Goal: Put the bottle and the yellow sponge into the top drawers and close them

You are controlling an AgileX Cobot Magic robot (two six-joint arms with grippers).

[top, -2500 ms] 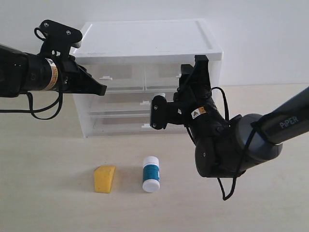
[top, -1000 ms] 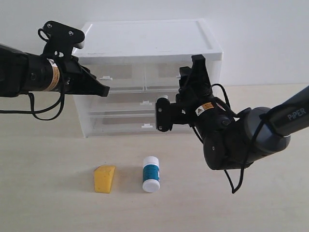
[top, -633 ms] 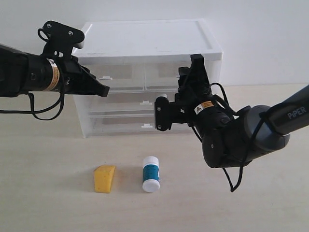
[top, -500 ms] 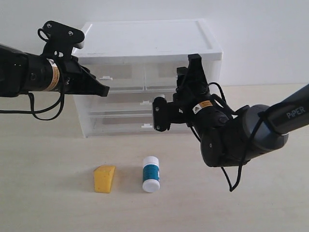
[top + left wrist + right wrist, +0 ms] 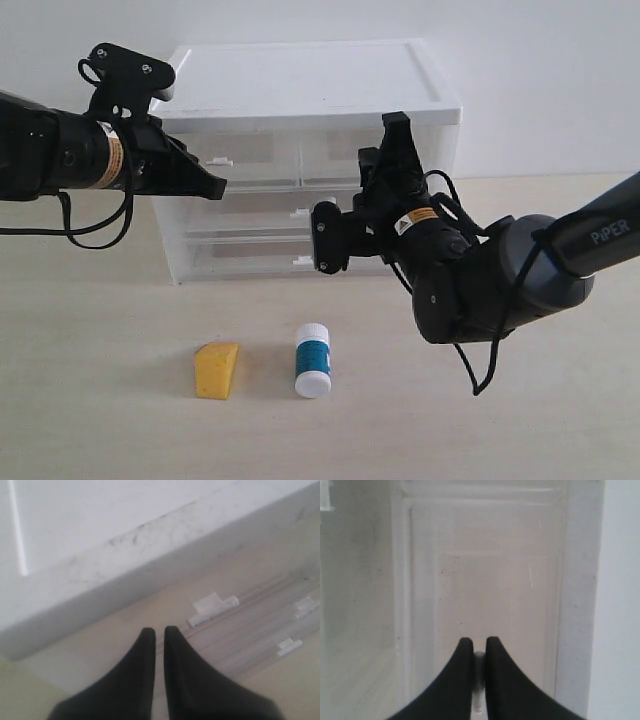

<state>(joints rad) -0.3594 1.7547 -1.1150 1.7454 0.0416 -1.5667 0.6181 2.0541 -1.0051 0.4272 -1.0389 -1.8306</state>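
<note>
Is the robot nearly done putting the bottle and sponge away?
Not nearly. Done: nothing yet; both top drawers look shut. In hand: the right gripper is pinched on the right drawer's tab handle; the left gripper, closed, hovers beside the left tab. Left: open the drawers, put in the bottle and yellow sponge, both lying on the table, then close them.

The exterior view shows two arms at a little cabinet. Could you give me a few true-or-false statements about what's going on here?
1. The yellow sponge lies on the table, apart from the bottle. True.
2. The bottle is inside a drawer. False: it lies on the table in front of the cabinet.
3. The right gripper is shut on a drawer's tab handle. True.
4. The left gripper grips a handle. False: it is shut on nothing, with the nearest tab beside it.
</note>
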